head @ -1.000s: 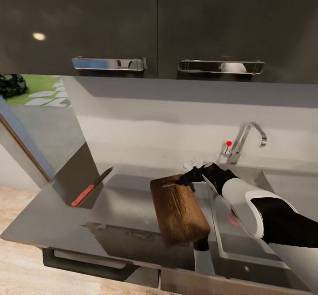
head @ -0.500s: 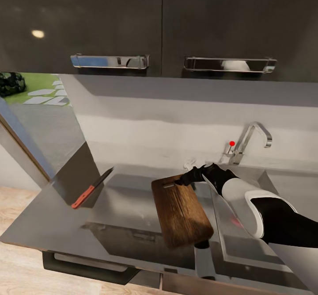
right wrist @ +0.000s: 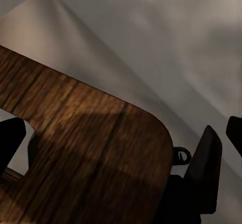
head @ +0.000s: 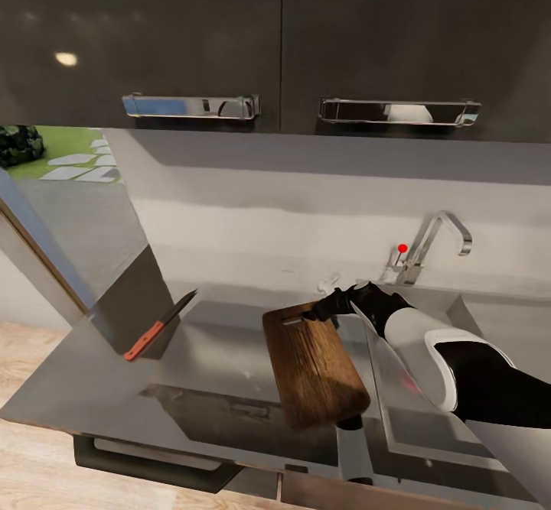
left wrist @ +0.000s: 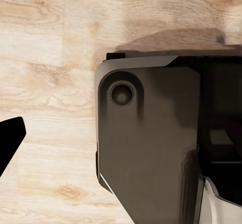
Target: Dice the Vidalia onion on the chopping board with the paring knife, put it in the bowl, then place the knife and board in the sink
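Clearly my right tool (head: 325,309) was clenched on the far end of the chopping board (head: 314,365), near the small hole, and the board hung tilted above the worktop (head: 92,372) just beside the sink (head: 428,426), its near end lower than the gripped end. In the right wrist view the wood grain of the chopping board (right wrist: 85,148) ran close under my fingers, though the pinch point itself was dark and I could only judge the hold as firm, not see it. The paring knife (head: 157,328) lay well apart to the left, its red-orange handle toward the edge of the worktop and its blade pointing back at the wall. The faucet (head: 428,246) stood just behind my wrist. My left tool hung low by the wood floor (left wrist: 45,58), next to what looked like the robot's dark base (left wrist: 146,148); I could not tell whether it was released or clenched. My worry was the hold: one end pinched with the whole board cantilevered out, so any quick swing toward the sink could twist the board in the tool and drop it on the rim. The faucet was close enough that lifting or turning my wrist carelessly could knock it.
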